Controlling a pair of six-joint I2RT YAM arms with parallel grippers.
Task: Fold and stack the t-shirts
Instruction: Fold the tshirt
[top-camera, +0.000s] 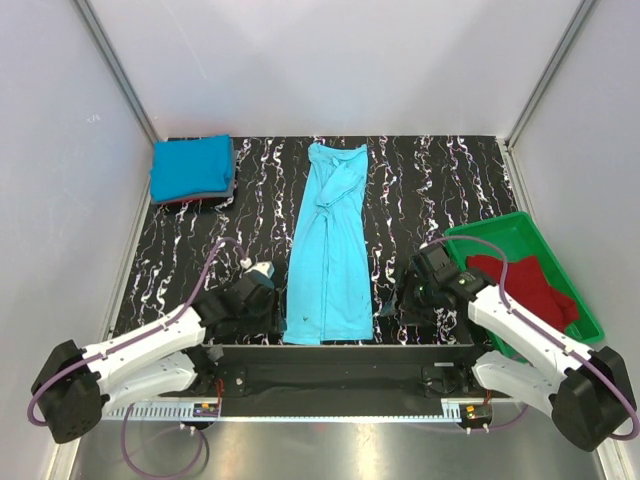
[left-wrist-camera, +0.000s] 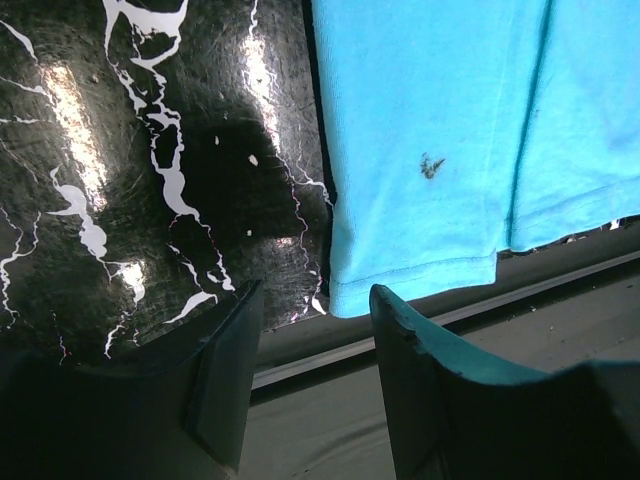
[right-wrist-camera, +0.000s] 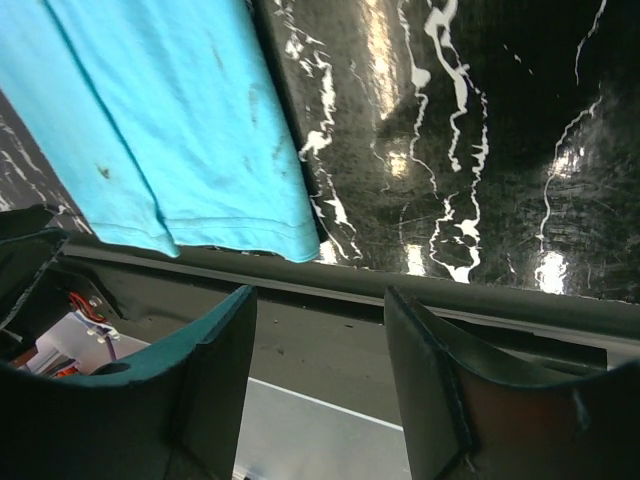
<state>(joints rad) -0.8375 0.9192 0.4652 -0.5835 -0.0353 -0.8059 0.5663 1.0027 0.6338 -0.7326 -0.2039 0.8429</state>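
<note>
Left gripper (left-wrist-camera: 315, 368) jaws apart, empty, by near-left hem corner of turquoise t-shirt (top-camera: 328, 255); right gripper (right-wrist-camera: 320, 368) jaws apart, empty, by near-right corner | shirt lengthwise mid-table (top-camera: 440, 170) | folded stack (top-camera: 192, 168) far left | red shirt (top-camera: 527, 285) in green tray (top-camera: 497, 222), right

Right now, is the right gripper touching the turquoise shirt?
Apart. In the right wrist view, a strip of bare table edge shows between the shirt hem and the open right gripper.
</note>
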